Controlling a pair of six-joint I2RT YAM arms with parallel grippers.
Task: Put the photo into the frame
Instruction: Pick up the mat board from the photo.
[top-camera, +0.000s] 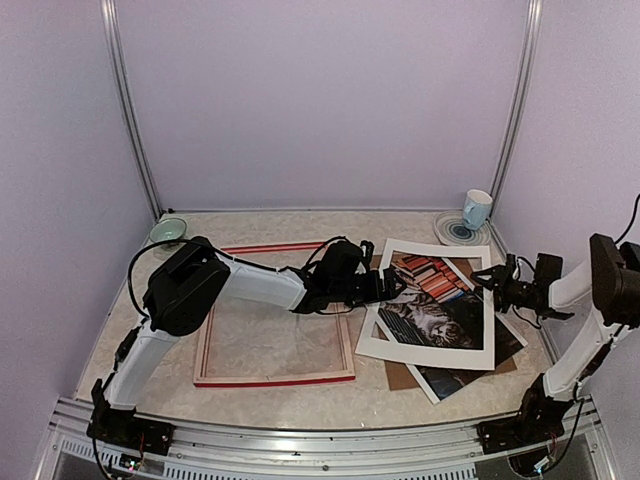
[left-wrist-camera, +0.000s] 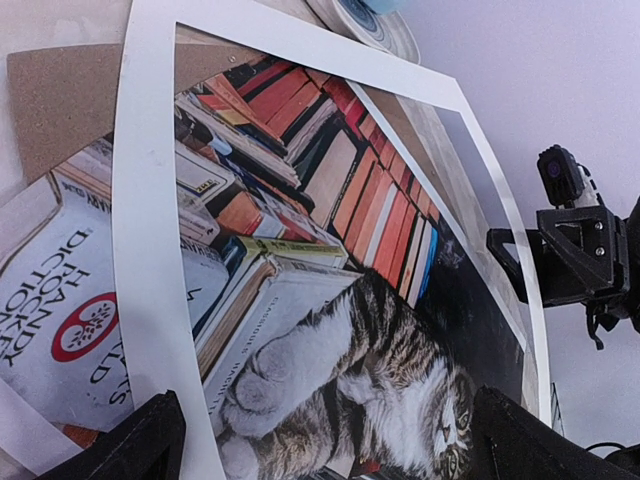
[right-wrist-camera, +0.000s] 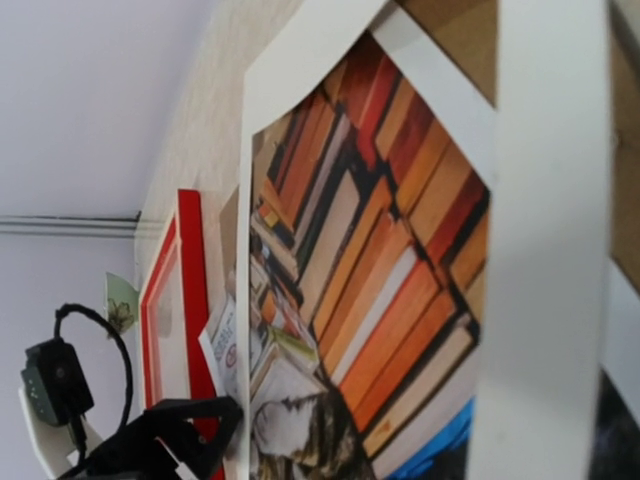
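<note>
The frame (top-camera: 275, 380) is laid flat on the table (top-camera: 300, 402), and a thin red border is seen all round it. Just to the right of the frame the photo (top-camera: 440, 300) is found face up. Its grey cat and stacked books are seen through the window of a white mat (top-camera: 420, 351), which is laid askew on top of it. One dark corner of the photo is left showing past the mat's near edge, on the side away from the frame. A brown backing board (top-camera: 400, 376) is partly covered by both sheets, close to the frame's near right corner.

The left gripper (top-camera: 396, 286) is stretched across the frame and held just past its right side, over the photo's left part. Its fingers (left-wrist-camera: 150, 440) are spread wide and nothing is gripped between them. The right gripper (top-camera: 487, 282) is placed at the mat's edge farthest from the frame. Whether the mat is pinched by its jaws cannot be told.

A green bowl (top-camera: 168, 231) is set behind the frame's far left corner. A cup (top-camera: 477, 208) on a saucer (top-camera: 447, 233) is set well to the right of the frame, at the back.
</note>
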